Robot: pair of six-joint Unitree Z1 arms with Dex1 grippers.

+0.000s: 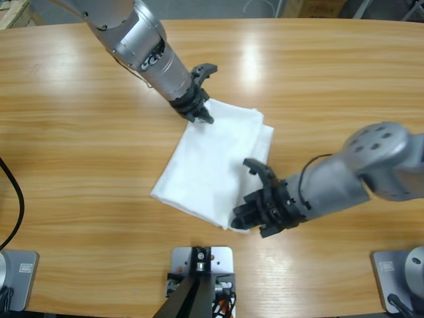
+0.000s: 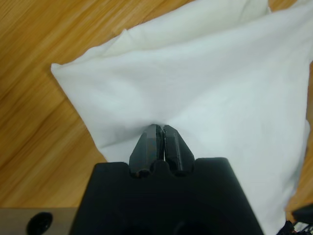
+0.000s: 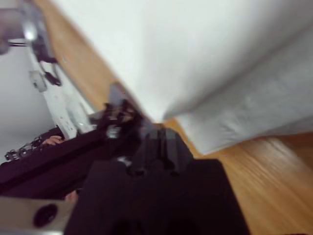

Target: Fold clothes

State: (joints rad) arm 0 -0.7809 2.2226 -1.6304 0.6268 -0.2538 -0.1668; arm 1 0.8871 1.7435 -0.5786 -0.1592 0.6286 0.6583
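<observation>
Only folded T-shirt [image 1: 215,162] on wooden table [image 1: 79,132]

Long wooden table [image 1: 79,132] is taking up nearly the whole scene, light grain running lengthwise, ceiling light glaring off the far side. Black cable [image 1: 14,199] is curving over the table's left edge. A wooden crate corner [image 1: 13,12] is poking in at the far left. Cardboard boxes [image 1: 318,8] are sitting beyond the far edge.

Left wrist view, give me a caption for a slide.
Left gripper pinching the folded white T-shirt on the wooden table.
</observation>
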